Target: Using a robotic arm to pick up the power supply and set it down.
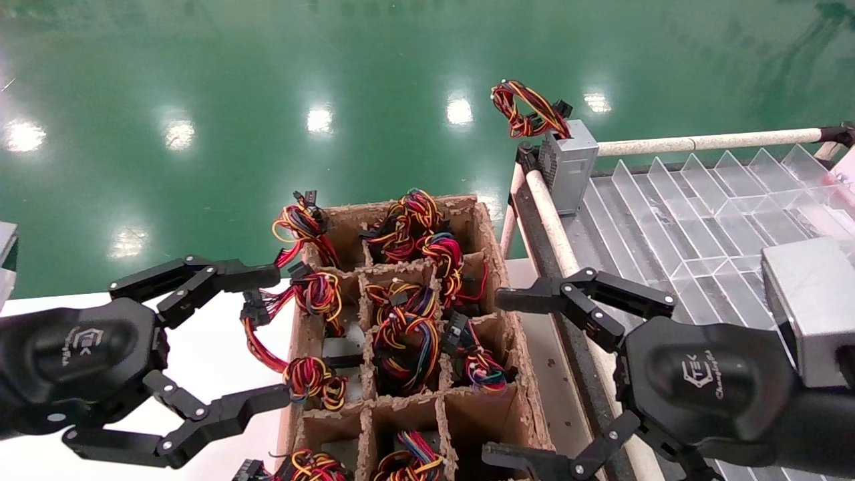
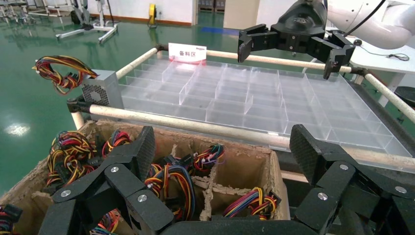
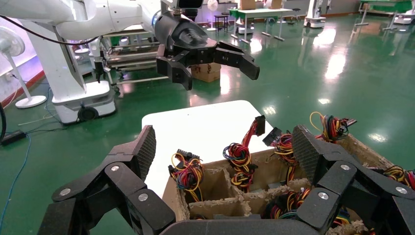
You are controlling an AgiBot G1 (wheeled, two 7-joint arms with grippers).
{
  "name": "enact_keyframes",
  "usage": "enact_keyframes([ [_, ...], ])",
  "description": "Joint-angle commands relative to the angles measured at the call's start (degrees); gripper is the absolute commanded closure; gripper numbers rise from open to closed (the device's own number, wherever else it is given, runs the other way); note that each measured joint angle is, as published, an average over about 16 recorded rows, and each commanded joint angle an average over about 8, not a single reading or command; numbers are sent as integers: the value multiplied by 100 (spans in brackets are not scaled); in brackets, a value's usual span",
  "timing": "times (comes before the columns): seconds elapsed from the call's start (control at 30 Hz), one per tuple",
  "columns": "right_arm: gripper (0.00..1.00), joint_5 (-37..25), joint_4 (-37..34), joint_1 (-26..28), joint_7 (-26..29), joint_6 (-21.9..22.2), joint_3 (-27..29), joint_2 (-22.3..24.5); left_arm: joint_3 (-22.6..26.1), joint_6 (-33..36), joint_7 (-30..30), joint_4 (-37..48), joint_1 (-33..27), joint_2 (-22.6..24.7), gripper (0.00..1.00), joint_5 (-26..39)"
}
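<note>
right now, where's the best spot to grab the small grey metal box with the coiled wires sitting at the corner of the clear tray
Probably by the small grey metal box's flat side walls, coming from above. It stands upright at the corner of the clear divided tray, so those sides look exposed. Avoid the red, yellow and black wire coil on top: loose wires give no firm hold. Both tools, left and right, are open.

Head view. Power supply [image 1: 571, 164] stands at the far left corner of the clear divided tray [image 1: 701, 200], wire bundle on top, vented face toward the cardboard box [image 1: 407, 321]. Box cells hold similar wired units. Right gripper [image 1: 514, 374], fingers spread, sits over the tray's near rail. Left gripper [image 1: 267, 337], fingers spread, sits beside the box's left wall, over the white table [image 1: 214, 354].
</note>
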Motion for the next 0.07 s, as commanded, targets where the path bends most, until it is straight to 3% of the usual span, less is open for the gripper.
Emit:
enact_keyframes([
  [0.03,0,-2,-2,1,-1,1,-1,-1,0,0,0,0,0,0,0,0],
  [0.07,0,-2,-2,1,-2,1,-2,-1,0,0,0,0,0,0,0,0],
])
